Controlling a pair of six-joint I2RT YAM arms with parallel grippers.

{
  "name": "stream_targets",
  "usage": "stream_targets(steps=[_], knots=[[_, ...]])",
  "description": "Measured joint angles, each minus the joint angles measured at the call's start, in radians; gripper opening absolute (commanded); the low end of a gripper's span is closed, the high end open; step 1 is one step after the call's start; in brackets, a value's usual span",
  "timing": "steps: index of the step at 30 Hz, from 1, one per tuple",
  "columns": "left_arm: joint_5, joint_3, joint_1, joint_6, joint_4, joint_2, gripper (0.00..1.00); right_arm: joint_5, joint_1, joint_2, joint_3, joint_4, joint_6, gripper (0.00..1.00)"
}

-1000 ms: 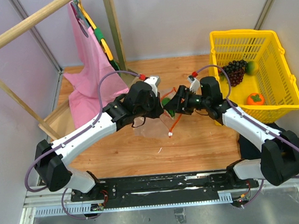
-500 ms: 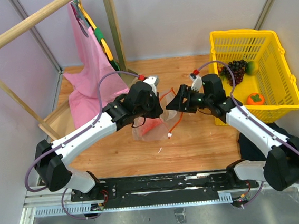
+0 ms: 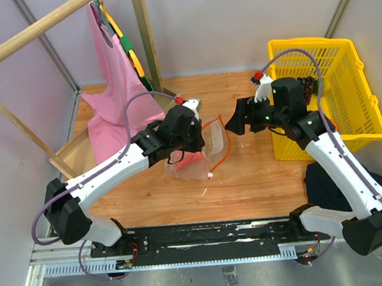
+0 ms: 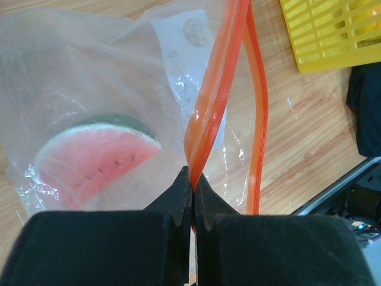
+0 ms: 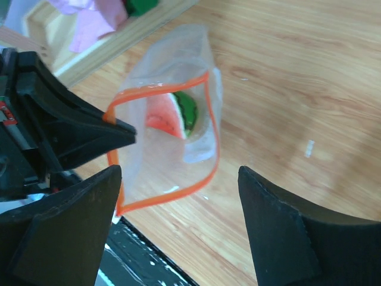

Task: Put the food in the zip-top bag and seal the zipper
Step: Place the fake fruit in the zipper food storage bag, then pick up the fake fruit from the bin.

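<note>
The left gripper (image 4: 191,185) is clamped shut on the zipper (image 4: 217,89), with the orange-red strip pinched between the closed fingers near its bend. The zip-top bag (image 4: 89,71) is held by this edge. Its mouth is pulled open into a loop, and the rest of the bag is draped on the wooden table (image 3: 262,177).

The watermelon slice (image 4: 95,158) is seen inside the bag, just beyond the left fingertips and to their left, with the red face toward the camera and the green rind at the far side. A white label (image 4: 190,53) is seen on the bag wall beside the strip. A small white slider (image 3: 210,175) is seen at the strip's low end, above the table.

The right gripper (image 3: 233,123) is spread wide and nothing is held in it. It is raised above the table just right of the bag mouth and apart from it. In the right wrist view the open mouth and the slice are framed between the two fingers (image 5: 65,226), and neither is touched.

The yellow basket (image 3: 350,111) is set at the table's right edge, behind the right arm. A dark grape bunch (image 3: 307,82) is partly shown in it, mostly hidden by the arm. An orange fruit can also be partly made out.

A pink cloth (image 3: 115,89) is hung on the wooden rack (image 3: 32,36) at far left, well apart from the bag.
</note>
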Motion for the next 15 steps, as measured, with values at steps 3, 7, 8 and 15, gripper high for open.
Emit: stream_targets(steps=[3, 7, 8, 15], knots=[[-0.003, 0.004, 0.000, 0.014, -0.010, 0.000, 0.00, 0.079, -0.009, 0.010, 0.081, -0.093, -0.053, 0.83], [-0.008, 0.018, 0.000, 0.035, -0.031, 0.000, 0.00, 0.247, -0.032, 0.032, 0.202, -0.208, -0.125, 0.86], [-0.008, 0.021, 0.000, 0.040, -0.037, 0.000, 0.00, 0.293, -0.041, 0.035, 0.222, -0.232, -0.142, 0.86], [-0.013, 0.030, 0.000, 0.101, -0.065, 0.000, 0.00, 0.514, -0.199, 0.094, 0.336, -0.370, -0.203, 0.89]])
